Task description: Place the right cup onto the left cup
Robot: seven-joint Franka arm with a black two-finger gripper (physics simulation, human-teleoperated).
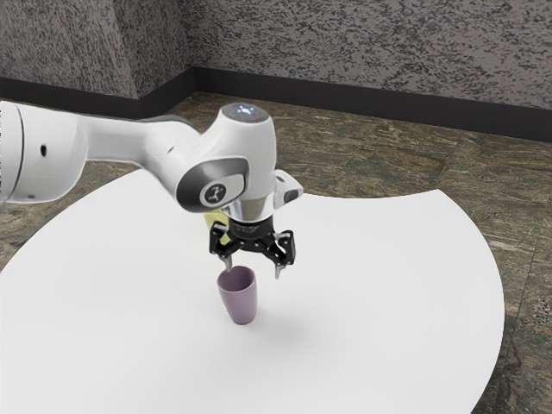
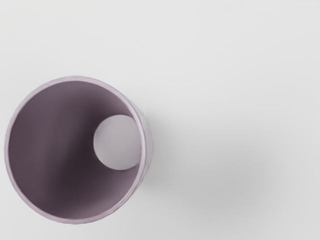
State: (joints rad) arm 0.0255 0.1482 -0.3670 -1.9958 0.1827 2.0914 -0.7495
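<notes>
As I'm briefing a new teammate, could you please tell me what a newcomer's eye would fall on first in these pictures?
Probably the white arm, reaching in from the exterior view's left over the white table, its jaws open. Next, the purple cup, upright just below them, its mouth large in the wrist view. Something yellow peeks out behind the arm.
</notes>
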